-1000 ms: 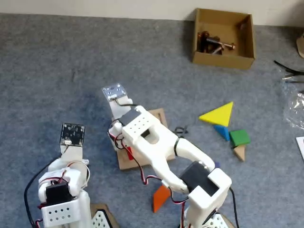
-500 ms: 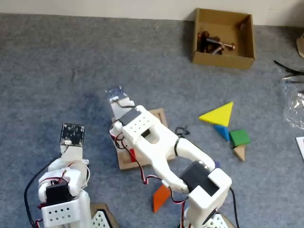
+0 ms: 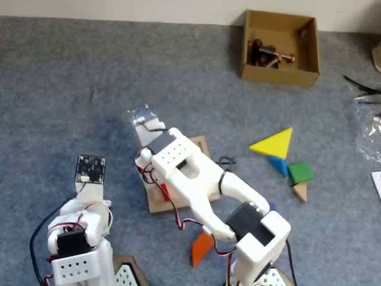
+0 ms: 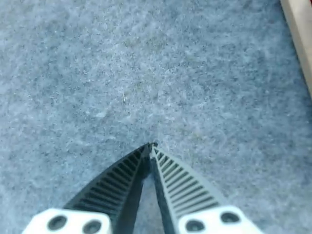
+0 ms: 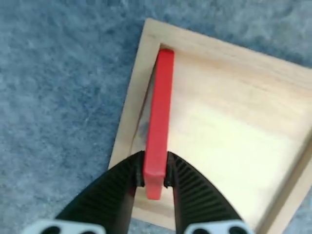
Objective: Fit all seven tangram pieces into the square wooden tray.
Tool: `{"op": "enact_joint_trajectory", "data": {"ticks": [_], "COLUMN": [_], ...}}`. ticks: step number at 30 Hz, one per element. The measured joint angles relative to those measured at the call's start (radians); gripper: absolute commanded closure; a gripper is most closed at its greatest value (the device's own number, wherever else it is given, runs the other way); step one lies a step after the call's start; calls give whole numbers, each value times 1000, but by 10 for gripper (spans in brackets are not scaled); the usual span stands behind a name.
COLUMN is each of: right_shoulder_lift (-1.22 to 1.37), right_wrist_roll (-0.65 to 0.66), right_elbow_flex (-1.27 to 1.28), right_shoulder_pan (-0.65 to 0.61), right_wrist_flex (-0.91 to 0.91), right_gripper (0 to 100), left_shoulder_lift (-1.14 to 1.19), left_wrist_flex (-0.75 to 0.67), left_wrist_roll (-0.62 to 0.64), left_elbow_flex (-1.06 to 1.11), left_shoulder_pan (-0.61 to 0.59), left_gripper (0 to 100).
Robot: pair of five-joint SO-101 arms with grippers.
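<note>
The square wooden tray (image 5: 243,141) lies on the grey carpet, largely under my right arm (image 3: 190,176) in the high view. My right gripper (image 5: 153,171) is shut on a red piece (image 5: 162,102), which stands on edge along one inner wall of the tray, its far end in a corner. Right of the tray lie a yellow triangle (image 3: 274,144), a blue piece (image 3: 277,165), a green square (image 3: 300,173) and a small tan triangle (image 3: 301,190). An orange piece (image 3: 201,247) lies near the right arm's base. My left gripper (image 4: 151,145) is shut over bare carpet beside the tray's edge (image 4: 298,39).
A cardboard box (image 3: 280,68) holding metal parts stands at the back right. Black cables (image 3: 362,89) and a plastic bag (image 3: 370,137) lie at the right edge. A small black object (image 3: 226,162) lies beside the tray. The left arm (image 3: 86,196) stands at the front left.
The right arm's wrist has rocked slightly over the tray while still holding the red piece. The left arm has not moved.
</note>
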Motion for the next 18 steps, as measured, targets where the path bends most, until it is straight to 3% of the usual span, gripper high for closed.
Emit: {"op": "enact_joint_trajectory", "data": {"ticks": [18], "right_shoulder_lift": [0], "right_wrist_roll": [17], "right_elbow_flex": [-107], "right_shoulder_pan": [2], "right_wrist_flex": [89], "right_gripper": [935], "left_shoulder_lift": [0], "left_wrist_flex": [0], "left_wrist_roll": [0], "left_elbow_flex": [0], "left_shoulder_pan": [0], "left_gripper": [995]}}
